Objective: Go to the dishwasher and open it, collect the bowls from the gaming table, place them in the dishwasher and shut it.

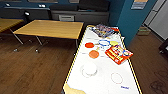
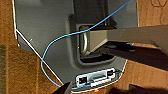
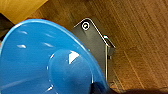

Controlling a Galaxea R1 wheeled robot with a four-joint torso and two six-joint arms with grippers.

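Held a blue bowl (image 3: 42, 57) in the right gripper over wooden floor (image 3: 140, 30). Could not tell the left gripper's state. Saw red-orange bowl (image 1: 89, 45) and orange bowl (image 1: 94, 54) mid-table, nearer the gaming table's (image 1: 105, 85) left yellow edge.

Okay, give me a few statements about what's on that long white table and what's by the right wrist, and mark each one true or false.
1. Two orange bowls lie on the gaming table. True: a red-orange bowl and an orange bowl.
2. A red game box lies near the table's right edge. True.
3. The floor is grey carpet. False: the floor is dark wood.
4. The right wrist view shows a green bowl. False: it is a blue bowl.
5. The neighbouring table has a white top. False: the yellow-topped table stands beside it.
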